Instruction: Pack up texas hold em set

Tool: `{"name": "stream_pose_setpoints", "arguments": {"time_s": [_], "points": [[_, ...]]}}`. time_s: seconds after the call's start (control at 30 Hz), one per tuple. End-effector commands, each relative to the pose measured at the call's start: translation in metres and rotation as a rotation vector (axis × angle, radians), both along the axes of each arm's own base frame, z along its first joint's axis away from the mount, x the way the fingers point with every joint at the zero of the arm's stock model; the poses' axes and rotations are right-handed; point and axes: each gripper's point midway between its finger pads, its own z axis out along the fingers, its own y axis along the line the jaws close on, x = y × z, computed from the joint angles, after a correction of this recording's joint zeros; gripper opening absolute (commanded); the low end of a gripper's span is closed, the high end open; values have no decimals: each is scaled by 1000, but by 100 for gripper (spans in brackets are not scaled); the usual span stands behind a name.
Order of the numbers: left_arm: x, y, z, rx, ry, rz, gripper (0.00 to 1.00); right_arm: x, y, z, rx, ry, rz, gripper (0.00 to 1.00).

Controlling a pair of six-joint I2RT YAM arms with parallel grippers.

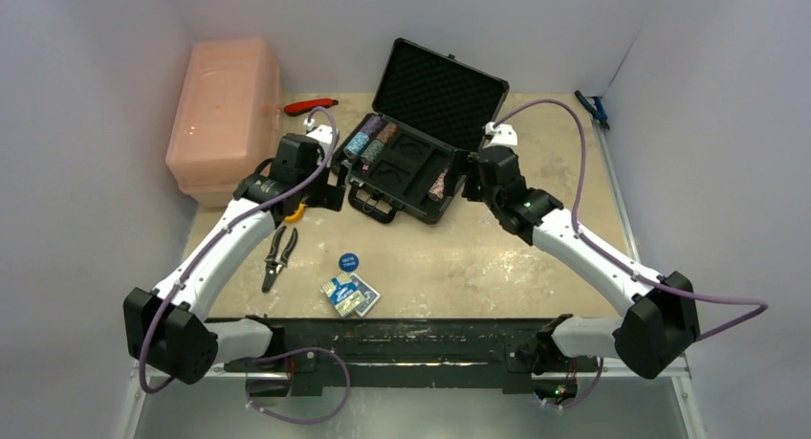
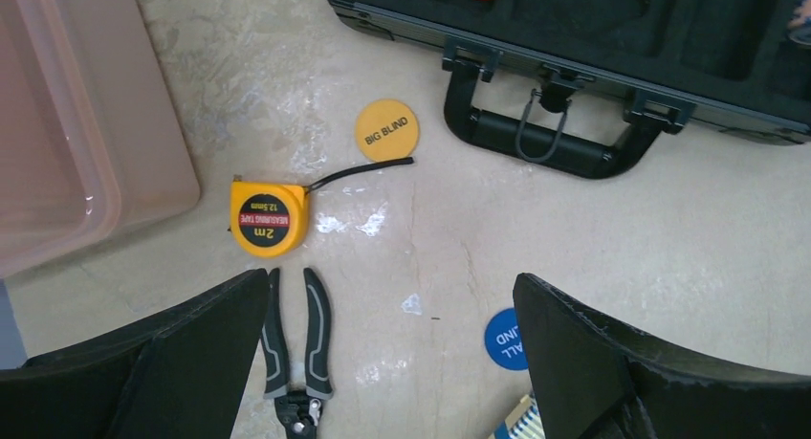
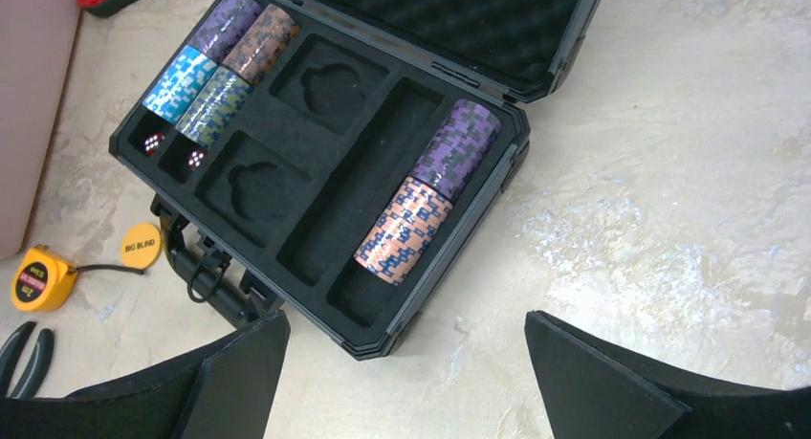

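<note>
Calls for lowering the wide-spread left gripper point(image 2: 390, 286) onto the yellow disc point(image 2: 387, 130) beside the handle point(image 2: 550, 152) of the open case point(image 3: 354, 186), clear of the tape measure point(image 2: 268, 217), right gripper point(image 3: 406, 319) likewise agape over the case's right side.

The case point(image 3: 287, 133) is black. The purple chip stack point(image 3: 466, 141) has black checks, the salmon chip stack point(image 3: 404, 230) blue ones, and the light blue chip stack point(image 3: 182, 80) white ones. The dice point(image 3: 153, 144) are red with white pips. The tape measure point(image 2: 268, 217) is yellow, the BIG BLIND disc point(image 2: 387, 130) orange, and the round disc point(image 2: 504, 339) blue.
</note>
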Motion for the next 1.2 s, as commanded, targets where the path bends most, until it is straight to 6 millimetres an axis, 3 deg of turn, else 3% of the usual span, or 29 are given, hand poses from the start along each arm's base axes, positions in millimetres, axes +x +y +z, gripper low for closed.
{"name": "stream_pose_setpoints", "arguments": {"time_s": [0.0, 0.4, 0.63, 1.17], "points": [[28, 14, 11, 7, -37, 60, 100, 0, -11, 11, -15, -54, -37, 99], [80, 35, -22, -77, 117, 86, 100, -10, -17, 11, 4, -69, -37, 99], [101, 27, -50, -97, 207, 100, 100, -12, -16, 11, 12, -70, -29, 99], [110, 22, -112, -117, 317, 195, 87, -13, -12, 6, 18, -54, -8, 99]]}}
